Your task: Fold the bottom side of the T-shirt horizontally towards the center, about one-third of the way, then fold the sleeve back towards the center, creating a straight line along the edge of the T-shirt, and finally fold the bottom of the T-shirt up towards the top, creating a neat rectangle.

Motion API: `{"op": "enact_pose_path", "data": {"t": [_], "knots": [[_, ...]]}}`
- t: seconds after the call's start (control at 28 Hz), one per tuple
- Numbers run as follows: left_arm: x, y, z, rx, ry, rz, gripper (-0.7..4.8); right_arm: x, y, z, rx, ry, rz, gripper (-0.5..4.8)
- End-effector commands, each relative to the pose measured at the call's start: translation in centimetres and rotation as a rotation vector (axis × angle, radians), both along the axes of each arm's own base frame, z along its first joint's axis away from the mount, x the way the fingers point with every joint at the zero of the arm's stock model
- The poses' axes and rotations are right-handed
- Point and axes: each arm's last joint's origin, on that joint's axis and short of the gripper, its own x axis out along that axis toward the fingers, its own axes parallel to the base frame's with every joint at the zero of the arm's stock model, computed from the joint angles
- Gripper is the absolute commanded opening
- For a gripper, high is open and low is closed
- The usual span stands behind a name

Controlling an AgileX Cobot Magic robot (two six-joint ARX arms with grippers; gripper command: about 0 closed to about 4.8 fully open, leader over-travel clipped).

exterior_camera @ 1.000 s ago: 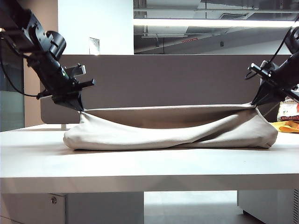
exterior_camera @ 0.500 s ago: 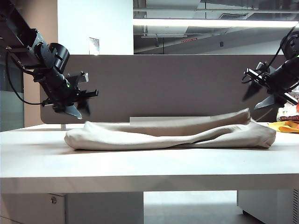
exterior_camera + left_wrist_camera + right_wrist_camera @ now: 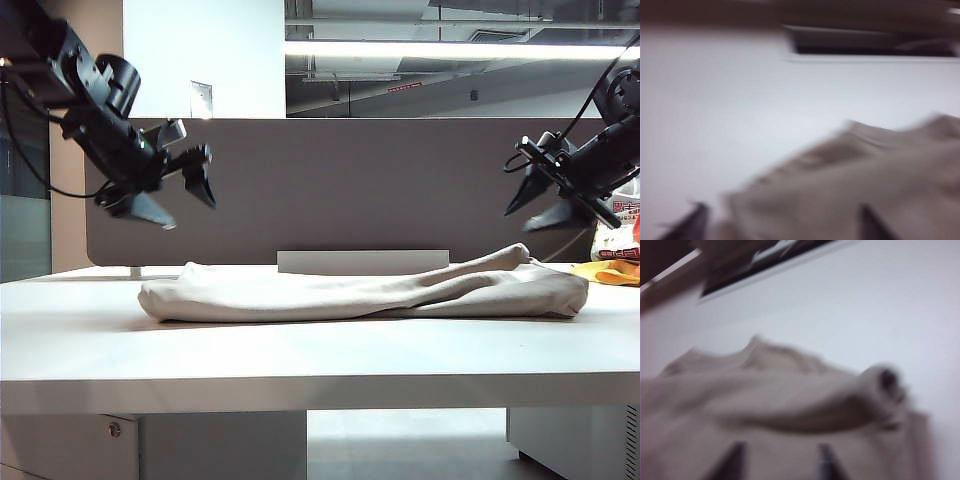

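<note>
A wide white table [image 3: 320, 350] stood in a big room with a grey wall panel [image 3: 360, 185] behind it. A long bright light [image 3: 450, 48] ran along the ceiling. At the right edge lay a small orange-yellow cloth [image 3: 612, 270] with a printed bag [image 3: 622, 225] just behind it.

The T-shirt [image 3: 365, 292] lay flat on the table in a long, low, folded heap that reached almost from one side to the other. It was beige and soft.

The left gripper [image 3: 178, 195] hung in the air above the left end of the T-shirt. Its two fingers stood wide apart, held nothing and touched nothing. In the left wrist view the picture was blurry, but both dark fingers [image 3: 690, 225] showed with the T-shirt [image 3: 865, 185] below them.

The right gripper [image 3: 535, 205] hung in the air above the right end. Its fingers were parted too, though less widely, and they were empty. The right wrist view was blurry as well, with the crumpled T-shirt [image 3: 780, 405] under the two fingers [image 3: 732, 460].
</note>
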Motion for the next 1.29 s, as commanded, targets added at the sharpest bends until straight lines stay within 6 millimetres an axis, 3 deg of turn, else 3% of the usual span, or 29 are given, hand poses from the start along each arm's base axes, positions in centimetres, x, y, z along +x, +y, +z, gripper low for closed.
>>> {"op": "enact_pose_path", "data": {"t": [0.04,0.11,0.21,0.36,0.54,0.89,1.29], "knots": [[-0.9,-1.1,-0.2,-0.063,0.103,-0.105,1.71,-0.7,0.4,1.4,0.037,0.012,0.047,0.16],[-1.3,-1.6,-0.5,-0.06,0.15,-0.117,1.22,-1.2,0.9,1.9,0.035,0.033,0.057,-0.04],[-2.0,-3.1,-1.1,-0.025,0.206,-0.164,1.09,-2.1,1.1,2.7,0.015,0.066,0.074,-0.04],[-3.0,-5.8,-1.5,0.022,0.246,-0.249,0.15,-3.4,1.7,2.7,-0.005,0.162,0.099,-0.04],[-3.8,-8.3,-1.7,0.042,0.268,-0.289,0.12,-4.9,3.2,0.8,-0.075,0.326,0.149,-0.04],[-4.0,-8.7,-2.8,0.106,0.315,-0.244,-0.06,-5.1,5.5,-0.3,-0.14,0.35,0.179,-0.04],[-3.5,-8.8,-7.0,0.126,0.441,-0.245,-0.06,-4.8,6.6,-0.7,-0.199,0.351,0.135,-0.04]]}}
